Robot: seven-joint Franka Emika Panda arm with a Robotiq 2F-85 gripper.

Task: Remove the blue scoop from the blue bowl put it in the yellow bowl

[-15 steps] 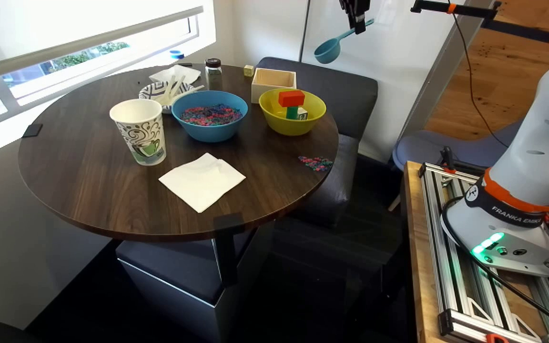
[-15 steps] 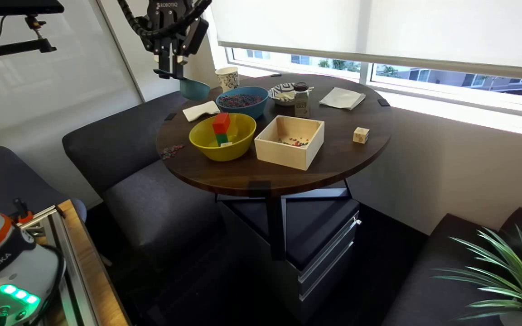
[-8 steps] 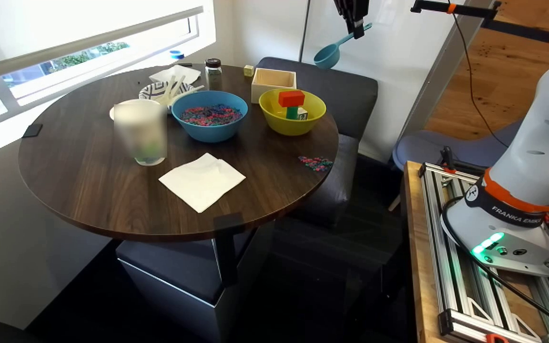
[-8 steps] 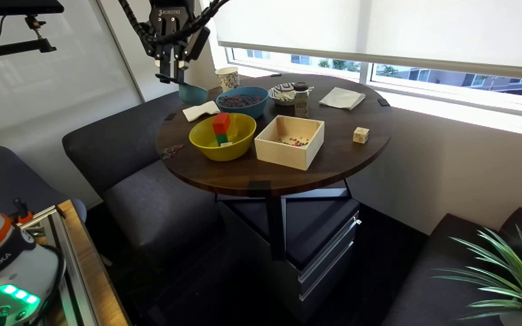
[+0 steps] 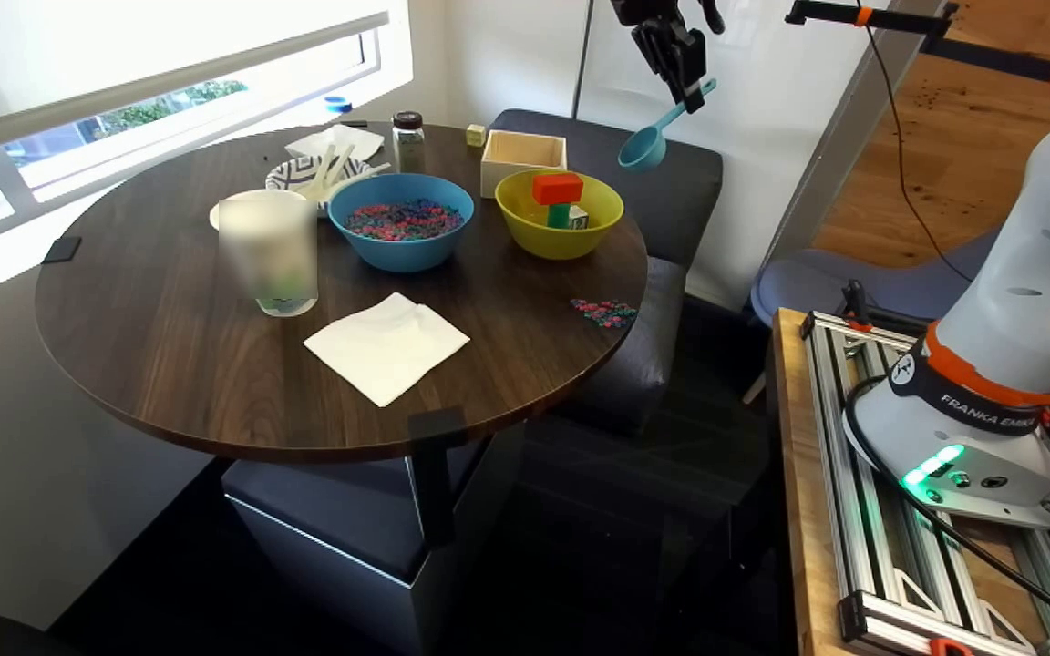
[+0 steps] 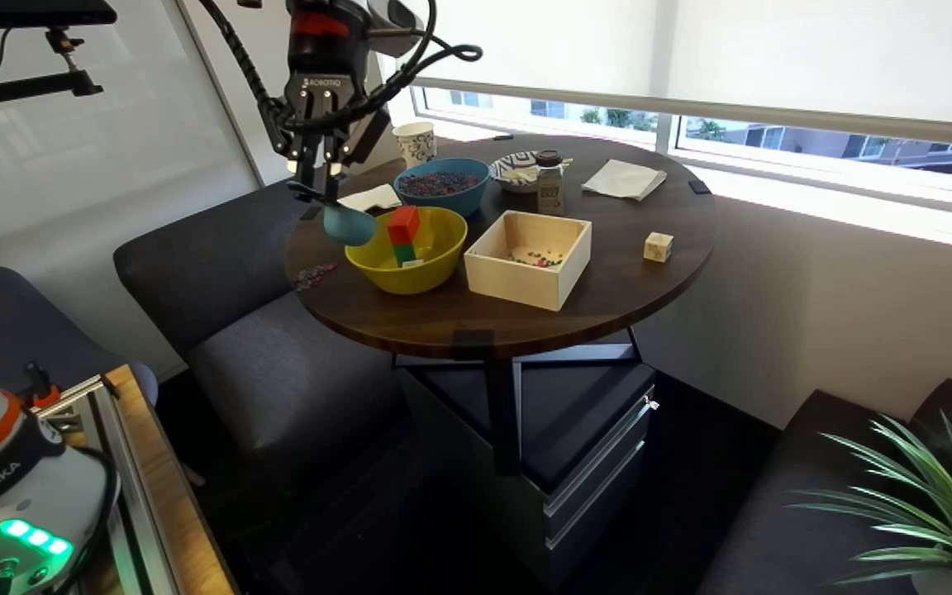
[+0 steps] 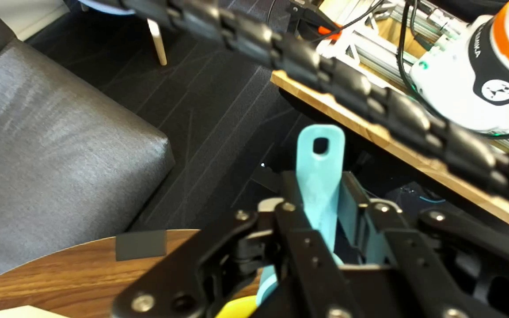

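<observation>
Blue bowl (image 5: 404, 256) farther from the gripper (image 5: 691, 98), yellow bowl (image 5: 550, 242) nearer, both lower

Right of both in an exterior view, the gripper pinches the scoop (image 5: 649, 143) by its handle, likely so the free end, tilted below, goes in first.

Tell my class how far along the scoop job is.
Done: the blue scoop is clear of the blue bowl in both exterior views.
In hand: the claw grips the scoop's handle, holding it in the air.
Left: the yellow bowl contains blocks but not the scoop, so lining it up above that bowl, lowering it and letting go probably remain.
</observation>
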